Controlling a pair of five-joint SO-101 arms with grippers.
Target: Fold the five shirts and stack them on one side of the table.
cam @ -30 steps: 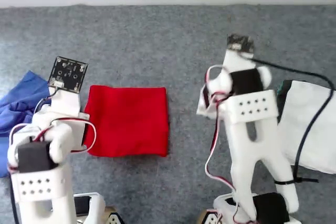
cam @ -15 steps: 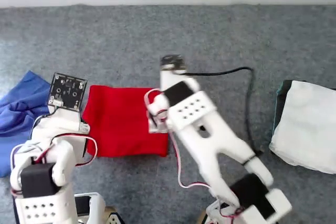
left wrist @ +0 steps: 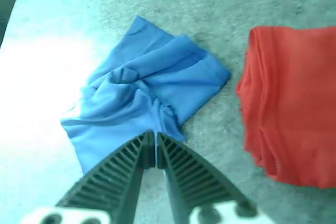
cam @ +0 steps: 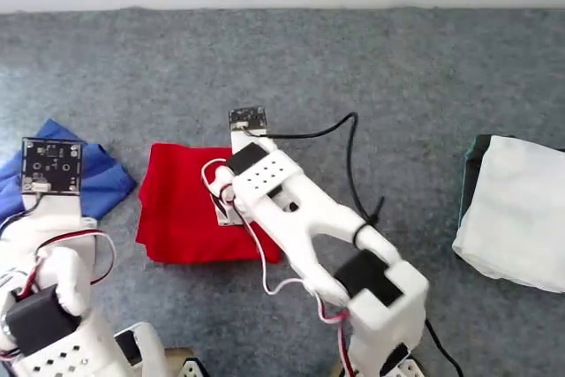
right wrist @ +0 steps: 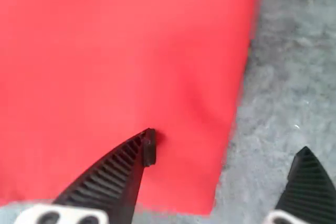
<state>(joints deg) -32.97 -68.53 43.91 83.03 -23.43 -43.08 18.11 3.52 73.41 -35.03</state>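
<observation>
The right claw (right wrist: 227, 150) was held wide open over the red shirt (right wrist: 131, 51), the left claw (left wrist: 156, 136) closed and empty.

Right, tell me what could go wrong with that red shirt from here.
The right tool is open astride the edge of the folded red shirt, one finger on cloth, one over carpet; closing there may catch only the top layer, so the fold could fall open. The crumpled blue shirt lies close beside it and might get dragged along.
</observation>
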